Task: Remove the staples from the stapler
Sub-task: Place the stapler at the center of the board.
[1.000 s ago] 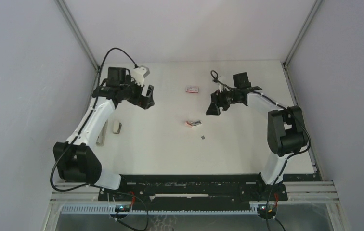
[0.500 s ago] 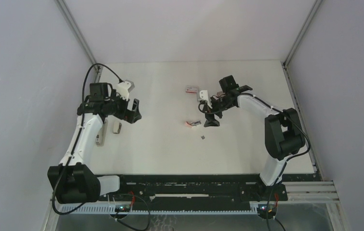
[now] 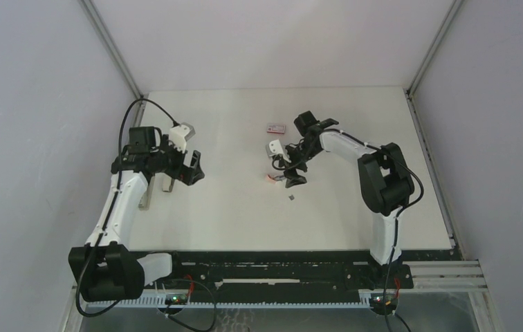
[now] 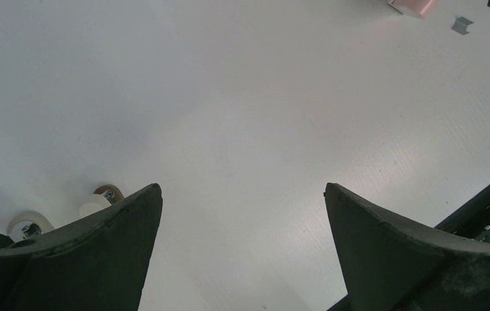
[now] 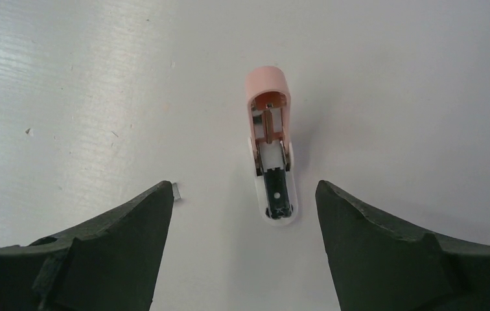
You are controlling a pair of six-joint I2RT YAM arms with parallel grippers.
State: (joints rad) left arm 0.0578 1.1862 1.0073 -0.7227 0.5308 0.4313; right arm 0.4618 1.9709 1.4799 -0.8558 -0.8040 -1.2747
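Where the stapler [image 5: 272,152] lies: flat on the table [image 3: 231,221], near its middle and well apart from the red-and-white box [image 3: 275,128]. In the right wrist view its pink end points away and its white end points to the camera.
State of the right gripper [image 5: 242,194]: spread wide and empty, hanging just above the stapler. The stapler sits between the two fingers, nearer to the one on the right of that view, and neither finger touches it.
State of the left gripper [image 4: 242,194]: also spread and empty, over bare table at the left, well apart from the stapler.
Where the staples [image 5: 177,192] are: one tiny silvery piece lies loose on the table, just beside the other finger of the right gripper. I cannot tell if more remain in the dark channel.
Step in hand: by my judgement, the approach to grasp the stapler body.
How to do it well: shift a little sideways so that the stapler is midway between the fingers, then descend straight. Close slowly across the narrow width, on the white end, so that the hinge side stays free.
What to watch: the stapler looks slim and light, so an uneven touch may turn or push it. A finger may also sweep the loose piece away.
Left arm: probably needed afterwards to help open the stapler.
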